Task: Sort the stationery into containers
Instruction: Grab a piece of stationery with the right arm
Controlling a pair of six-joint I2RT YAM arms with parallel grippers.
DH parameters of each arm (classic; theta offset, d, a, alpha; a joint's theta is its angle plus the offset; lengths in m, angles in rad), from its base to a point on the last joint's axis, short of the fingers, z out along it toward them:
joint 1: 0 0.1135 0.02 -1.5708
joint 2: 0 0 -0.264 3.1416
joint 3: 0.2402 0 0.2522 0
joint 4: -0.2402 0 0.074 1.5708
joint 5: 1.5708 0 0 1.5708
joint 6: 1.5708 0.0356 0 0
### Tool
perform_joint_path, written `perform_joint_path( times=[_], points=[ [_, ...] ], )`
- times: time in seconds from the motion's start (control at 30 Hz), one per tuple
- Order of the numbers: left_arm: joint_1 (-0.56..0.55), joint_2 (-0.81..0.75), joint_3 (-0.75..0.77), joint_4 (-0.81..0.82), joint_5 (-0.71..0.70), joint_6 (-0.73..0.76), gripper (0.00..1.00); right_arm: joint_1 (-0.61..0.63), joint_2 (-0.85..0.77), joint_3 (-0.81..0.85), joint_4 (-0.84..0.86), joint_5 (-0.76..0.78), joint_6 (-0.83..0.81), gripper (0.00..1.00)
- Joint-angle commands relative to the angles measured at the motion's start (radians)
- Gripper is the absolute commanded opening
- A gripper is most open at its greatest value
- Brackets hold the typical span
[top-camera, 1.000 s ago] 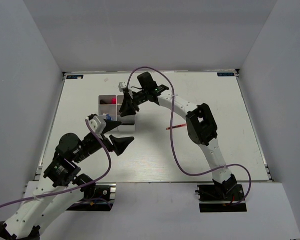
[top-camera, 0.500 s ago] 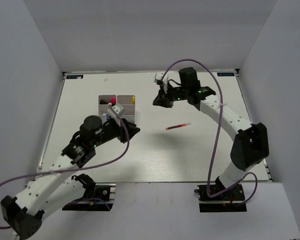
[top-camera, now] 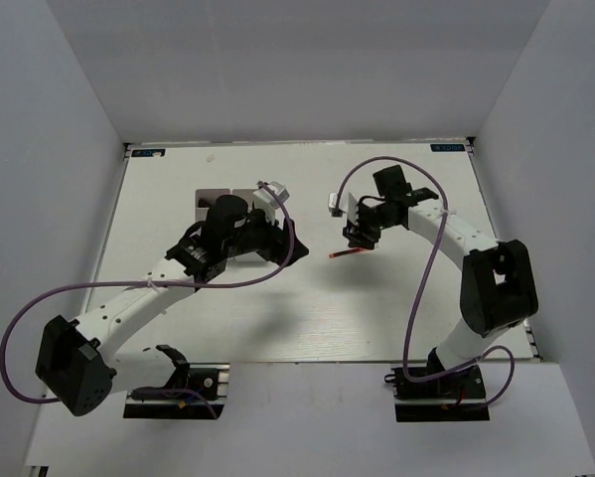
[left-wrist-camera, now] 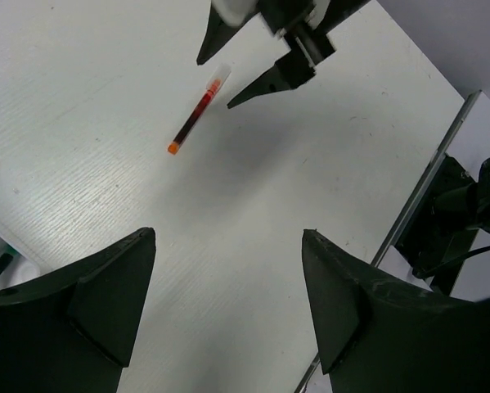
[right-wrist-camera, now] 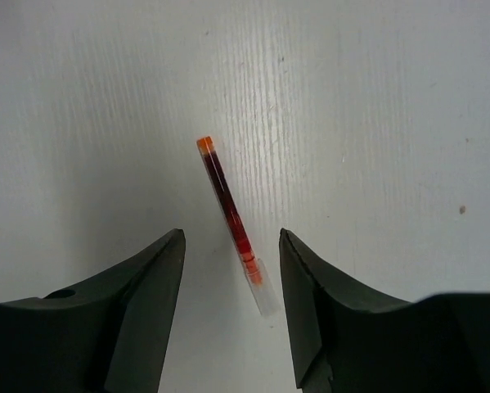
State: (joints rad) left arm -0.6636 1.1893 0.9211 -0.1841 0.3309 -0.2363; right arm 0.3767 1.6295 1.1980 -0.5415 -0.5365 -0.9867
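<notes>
While red pen (right-wrist-camera: 231, 219) lies flat on table (top-camera: 396, 308), unsorted, right gripper (top-camera: 361, 238) hangs over it, jaws wide, astride, gripping nothing. Left gripper (left-wrist-camera: 228, 237) wide too, empty, near box (top-camera: 210, 195). Only 1 loose item visible; box contents hidden under left arm (top-camera: 138, 298). Open room round pen, table edges well apart.

Red pen lying flat; divided box mostly covered.

The red pen (top-camera: 353, 252) is thin, with a dark red barrel, an orange tip at one end and a clear cap at the other. It lies flat and slightly slanted on the white table (top-camera: 426, 298), right of and apart from the white divided box (top-camera: 204, 195). Only the box's rear cells and a front cell are partly visible, and their contents cannot be identified.
</notes>
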Motion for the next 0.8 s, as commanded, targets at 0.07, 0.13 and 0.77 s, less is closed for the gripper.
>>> perform_joint_path(
  times=[0.07,0.13,0.77],
  points=[
    [-0.004,-0.075,-0.016,0.012,-0.012,0.028,0.82,0.011,0.107,0.037,-0.067,0.068,-0.201,0.59],
    [-0.004,-0.106,-0.016,-0.009,-0.024,0.038,0.82,0.016,0.153,0.06,-0.083,0.096,-0.217,0.6],
    [-0.004,-0.286,-0.057,-0.018,-0.062,0.048,0.83,0.14,0.285,0.117,-0.086,0.276,-0.267,0.59]
  ],
)
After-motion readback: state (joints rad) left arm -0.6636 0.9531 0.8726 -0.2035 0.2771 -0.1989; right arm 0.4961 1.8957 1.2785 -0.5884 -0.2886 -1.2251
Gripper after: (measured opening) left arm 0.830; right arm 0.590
